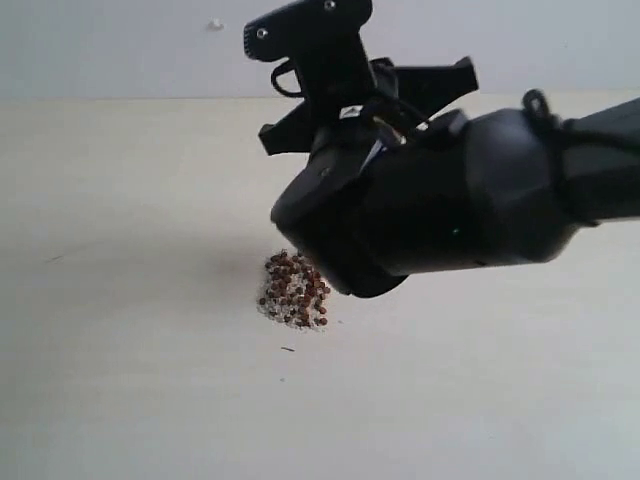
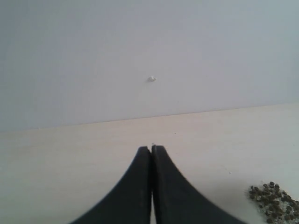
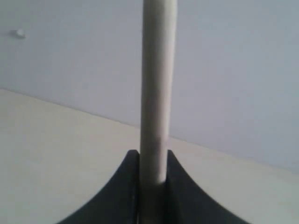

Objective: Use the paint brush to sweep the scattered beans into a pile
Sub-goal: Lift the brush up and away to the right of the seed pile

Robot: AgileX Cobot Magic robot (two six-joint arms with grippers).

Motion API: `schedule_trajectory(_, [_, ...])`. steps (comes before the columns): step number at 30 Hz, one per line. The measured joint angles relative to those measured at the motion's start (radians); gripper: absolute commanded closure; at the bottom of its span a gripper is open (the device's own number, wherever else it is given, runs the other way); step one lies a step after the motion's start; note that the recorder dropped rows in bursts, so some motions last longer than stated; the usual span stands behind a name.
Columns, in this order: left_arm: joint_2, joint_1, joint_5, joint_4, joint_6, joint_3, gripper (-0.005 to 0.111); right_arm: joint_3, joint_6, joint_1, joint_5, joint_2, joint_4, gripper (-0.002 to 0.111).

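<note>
The beans (image 1: 295, 290) lie gathered in one small reddish-brown pile with pale crumbs on the light table (image 1: 120, 300). My right arm (image 1: 450, 200) fills the middle right of the exterior view and covers the pile's right edge. In the right wrist view my right gripper (image 3: 153, 154) is shut on the pale wooden handle of the paint brush (image 3: 158, 84), which stands up between the jaws. The brush's ferrule and bristles are hidden. My left gripper (image 2: 152, 148) is shut on nothing above bare table, with the beans (image 2: 275, 200) off to one side of it.
A plain pale wall (image 1: 120, 50) stands behind the table, with a small white knob (image 1: 214, 24) on it. A tiny dark speck (image 1: 288, 349) lies just in front of the pile.
</note>
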Motion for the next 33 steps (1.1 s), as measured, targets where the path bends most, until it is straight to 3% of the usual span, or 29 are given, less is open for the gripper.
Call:
schedule_trajectory(4, [0.0,0.0,0.0,0.0,0.0,0.0,0.107,0.0,-0.324,-0.002,0.028,-0.103,0.113,0.108])
schedule_trajectory(7, [0.0,0.0,0.0,0.0,0.0,0.0,0.107,0.014,-0.599,-0.058,0.224,-0.2,0.265,0.108])
schedule_trajectory(14, [0.0,0.0,0.0,0.0,0.0,0.0,0.107,0.104,-0.726,-0.241,0.375,-0.298,0.299,0.108])
schedule_trajectory(20, [0.0,0.0,0.0,0.0,0.0,0.0,0.107,0.114,-0.806,-0.407,0.374,-0.298,0.244,0.108])
schedule_trajectory(26, [0.0,0.0,0.0,0.0,0.0,0.0,0.107,0.114,-0.806,-0.502,0.466,-0.295,-0.037,0.108])
schedule_trajectory(28, [0.0,0.0,0.0,0.0,0.0,0.0,0.107,0.114,-0.806,-0.508,0.625,-0.295,-0.267,0.108])
schedule_trajectory(31, [0.0,0.0,0.0,0.0,0.0,0.0,0.107,0.114,-0.806,-0.506,1.081,-0.295,-0.764,0.108])
schedule_trajectory(33, [0.0,0.0,0.0,0.0,0.0,0.0,0.107,0.117,-0.745,-0.506,1.269,-0.292,-0.859,0.108])
